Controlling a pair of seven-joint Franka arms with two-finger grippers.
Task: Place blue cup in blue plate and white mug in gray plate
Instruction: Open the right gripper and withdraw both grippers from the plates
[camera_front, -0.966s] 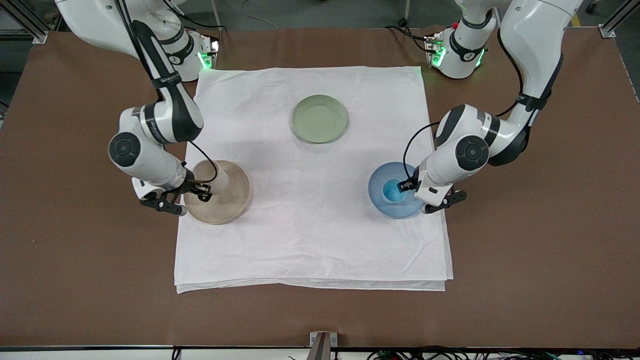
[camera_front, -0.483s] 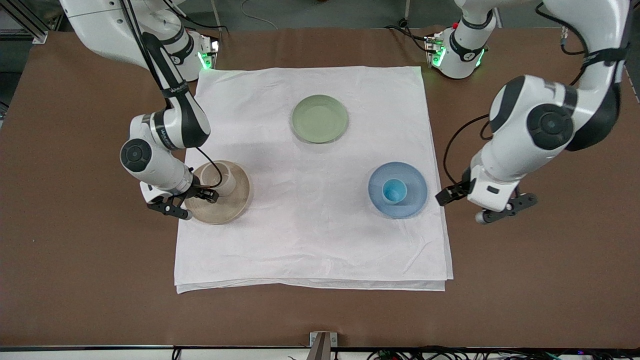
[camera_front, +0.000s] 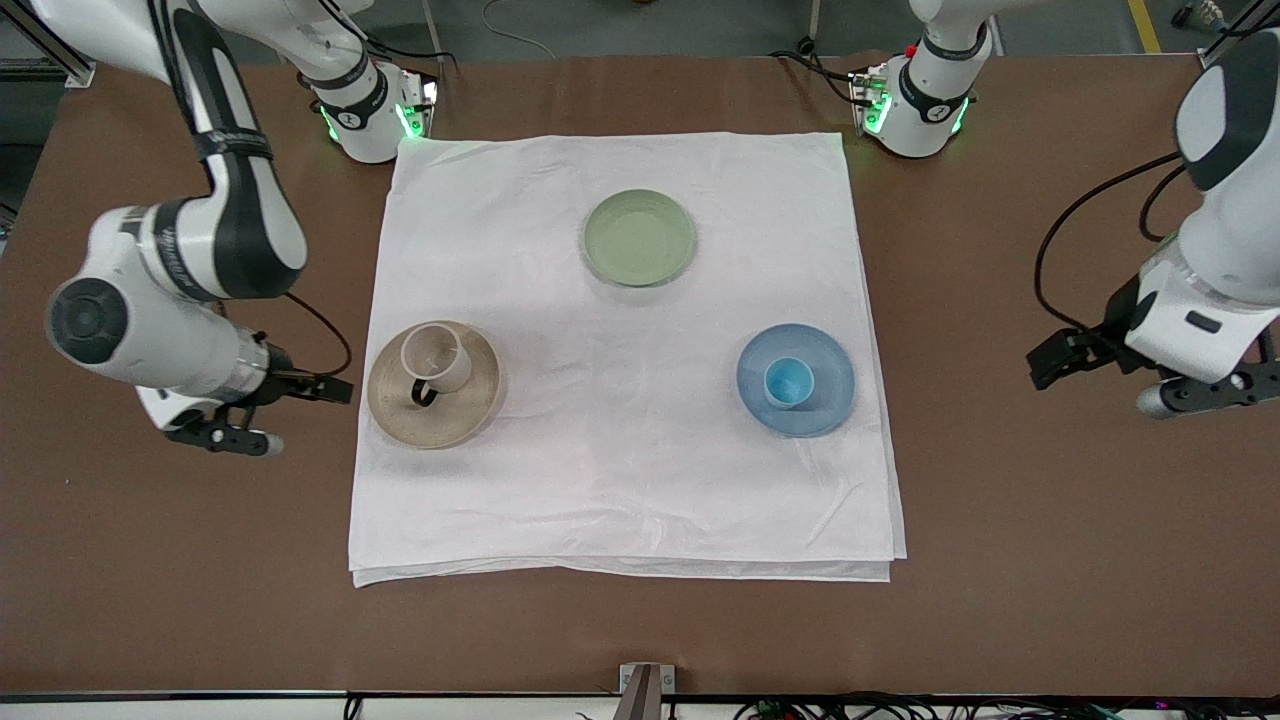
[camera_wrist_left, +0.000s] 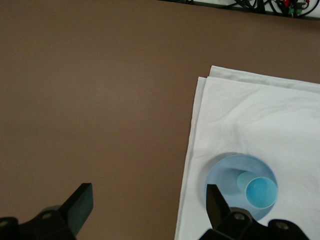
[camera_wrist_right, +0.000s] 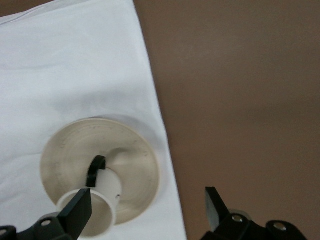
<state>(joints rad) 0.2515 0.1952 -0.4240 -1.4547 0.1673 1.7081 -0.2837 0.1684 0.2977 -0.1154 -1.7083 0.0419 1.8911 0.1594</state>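
The blue cup (camera_front: 788, 381) stands upright in the blue plate (camera_front: 826, 398). The white mug (camera_front: 437, 357) stands upright on the gray plate (camera_front: 472, 404), its dark handle toward the front camera. My left gripper (camera_front: 1100, 385) is open and empty over bare table toward the left arm's end, apart from the blue plate. My right gripper (camera_front: 290, 415) is open and empty over the table just off the cloth's edge, beside the gray plate. The left wrist view shows my left gripper (camera_wrist_left: 148, 200), the blue plate (camera_wrist_left: 225, 170) and the cup (camera_wrist_left: 261, 192). The right wrist view shows my right gripper (camera_wrist_right: 147, 205), the mug (camera_wrist_right: 95, 210) and the gray plate (camera_wrist_right: 135, 150).
A pale green plate (camera_front: 639, 238) lies on the white cloth (camera_front: 620, 480), farther from the front camera than the other two plates. The cloth covers the table's middle, with brown tabletop (camera_front: 1050, 520) around it. The arm bases stand along the table's top edge.
Both grippers let go and pulled away outward from the plates toward their own table ends. The blue cup and white mug stay on their plates.
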